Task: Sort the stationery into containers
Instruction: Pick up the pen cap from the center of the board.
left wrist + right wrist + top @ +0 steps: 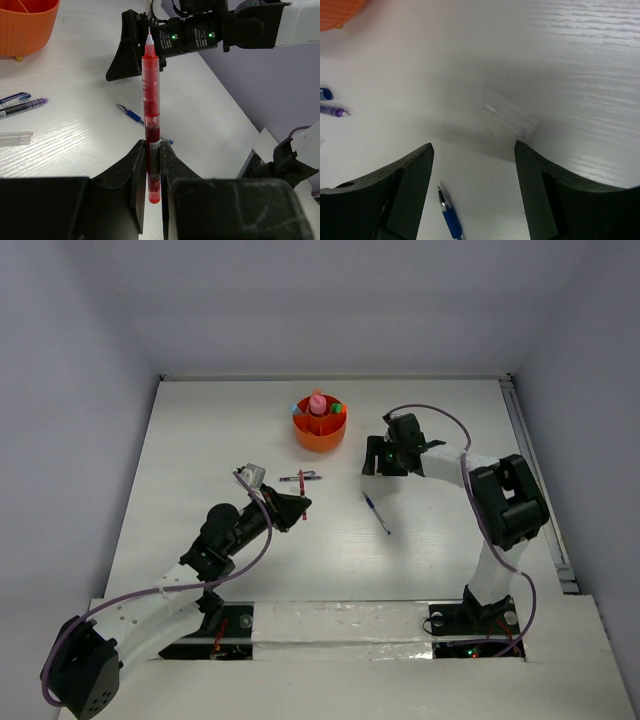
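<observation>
So the orange cup (pixel 320 432) sits far-middle on the bench (pixel 200 440), w/ dividers inside. In it there's a stubby pink bottle (pixel 317 404) standing up around the centre, w/ a green bit (pixel 338 408) on its right and a light-blue bit (pixel 297 408) on its left. Too small to tell which compartment each is in tbh.

The left end effector (pixel 152 155) is clenched on a red pen (pixel 151 95). It grips near one end, so the tip sticks out away from the fingers, and it's well short of the cup. The right end effector (pixel 475 170) is released, jaws wide w/ nothing between them, near the cup on its right side.

Loose on the bench: a blue pen (pixel 377 512) btw the two arms, and a dark pen (pixel 27 106) and a blue-capped pen (pixel 14 97) side by side nearer the cup. Also a clear cap (pixel 15 137). There's a blurry clear thing (pixel 510 117) just ahead of the right fingers, can't tell what it is.
</observation>
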Motion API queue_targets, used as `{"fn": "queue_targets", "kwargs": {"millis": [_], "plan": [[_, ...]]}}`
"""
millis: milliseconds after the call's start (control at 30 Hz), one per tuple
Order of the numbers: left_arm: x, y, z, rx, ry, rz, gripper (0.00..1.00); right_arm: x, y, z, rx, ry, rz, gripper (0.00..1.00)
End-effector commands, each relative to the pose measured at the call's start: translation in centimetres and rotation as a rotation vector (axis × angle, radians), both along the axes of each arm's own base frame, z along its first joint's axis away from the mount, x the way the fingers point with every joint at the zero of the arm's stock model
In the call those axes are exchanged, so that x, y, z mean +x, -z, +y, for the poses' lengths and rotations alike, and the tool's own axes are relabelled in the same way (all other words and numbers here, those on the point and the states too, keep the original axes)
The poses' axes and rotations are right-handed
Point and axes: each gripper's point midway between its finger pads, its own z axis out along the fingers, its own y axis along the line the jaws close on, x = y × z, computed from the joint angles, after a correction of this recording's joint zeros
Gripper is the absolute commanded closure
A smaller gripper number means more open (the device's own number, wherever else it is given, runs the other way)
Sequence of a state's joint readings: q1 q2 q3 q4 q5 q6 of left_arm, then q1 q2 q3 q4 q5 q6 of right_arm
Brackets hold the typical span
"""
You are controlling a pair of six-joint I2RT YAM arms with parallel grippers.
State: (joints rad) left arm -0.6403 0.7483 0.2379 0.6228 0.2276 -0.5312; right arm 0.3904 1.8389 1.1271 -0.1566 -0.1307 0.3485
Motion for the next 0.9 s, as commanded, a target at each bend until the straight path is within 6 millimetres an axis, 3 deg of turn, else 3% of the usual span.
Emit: {"fn": "queue_targets", "kwargs": {"millis": [0,400,767,867], "plan": [[0.0,-1.9,0.0,-0.034,0.0,-0.061,1.0,1.3,0.4,-0.8,-0.002,0.051,-0.014,0.28],[0.1,-1.6,-0.1,-0.028,0.0,-0.056,1.0,3.8,1.2,-1.6,-0.075,0.075,-0.015,0.29],[0.1,-1.5,-0.2,-0.029,0.005,-0.052,1.0,4.0,2.3,-2.3,-0.145,0.075,0.037,0.53],[0.1,-1.7,-0.2,-0.033,0.005,-0.055,1.0,4.5,2.5,-3.7,-0.228,0.106,0.046,0.58]]}}
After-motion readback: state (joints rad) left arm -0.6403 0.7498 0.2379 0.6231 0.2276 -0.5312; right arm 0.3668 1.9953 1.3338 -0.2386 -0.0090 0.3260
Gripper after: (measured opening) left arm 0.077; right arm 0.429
